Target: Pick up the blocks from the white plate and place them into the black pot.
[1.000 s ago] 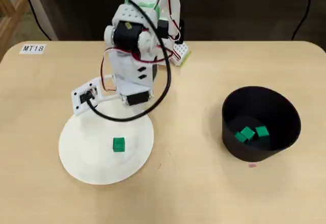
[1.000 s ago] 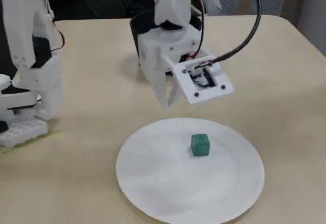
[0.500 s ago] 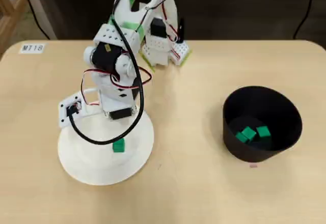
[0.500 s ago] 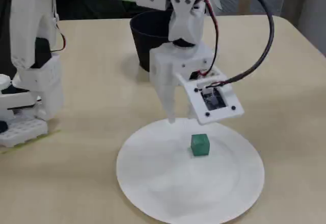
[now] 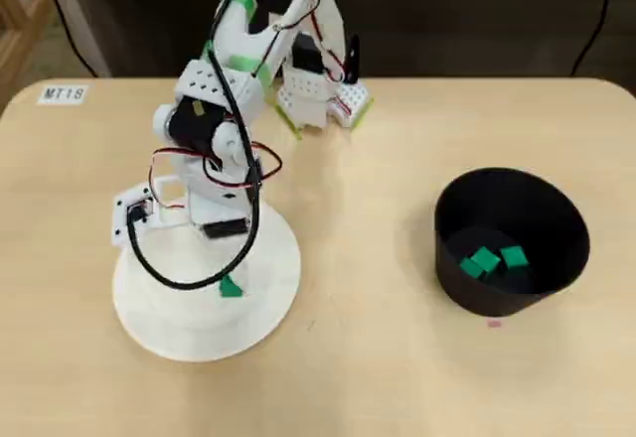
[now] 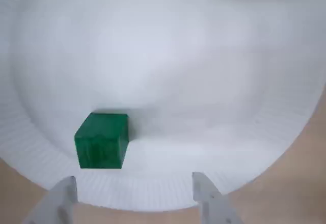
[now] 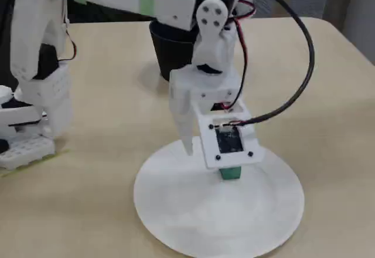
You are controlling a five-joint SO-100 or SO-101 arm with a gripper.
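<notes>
One green block lies on the white plate, near its rim; it also shows in the overhead view and, partly hidden by the wrist camera mount, in the fixed view. My gripper is open and empty above the plate's edge. The block sits just ahead of the fingertips, nearer the left finger. The black pot stands to the right in the overhead view, apart from the plate, with green blocks inside it. One finger shows in the fixed view.
The white robot base with green edges stands at the table's far side. A label reading MT18 is stuck at the far left corner. In the fixed view the pot stands behind the arm.
</notes>
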